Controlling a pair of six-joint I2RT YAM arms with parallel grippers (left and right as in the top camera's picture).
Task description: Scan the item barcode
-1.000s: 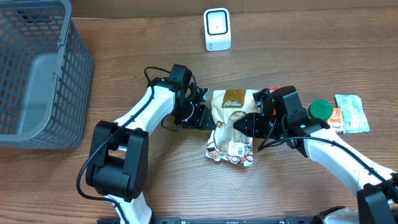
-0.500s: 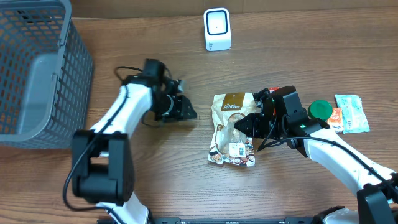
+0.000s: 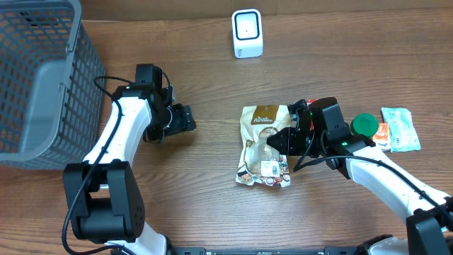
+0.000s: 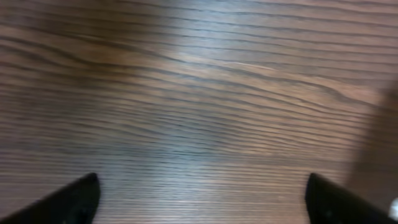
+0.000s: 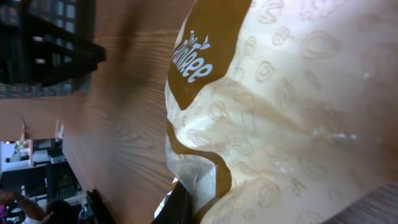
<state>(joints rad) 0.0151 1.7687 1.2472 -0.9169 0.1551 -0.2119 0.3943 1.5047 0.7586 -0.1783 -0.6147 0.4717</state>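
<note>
Grey mesh basket (image 3: 42, 74) at your far left, standing on the wooden table (image 3: 212, 205). Just beside its right wall, the left gripper (image 3: 185, 119) sits low over bare wood. In the left wrist view its fingertips (image 4: 74, 199) are spread to the frame's corners with nothing between them.

White scanner (image 3: 247, 33) upright at the top centre edge, well apart from both arms.

Right of centre, the cream-and-brown snack pouch (image 3: 256, 134) is held up above the table, crumpled, with a white label (image 3: 267, 170) near its lower end. The right gripper (image 3: 274, 142) is at the pouch's right side. Its jaws are fully closed and pinch a fold of the film.

Further right, a green lid (image 3: 364, 125), then a few sachets (image 3: 398, 129) lying flat.
</note>
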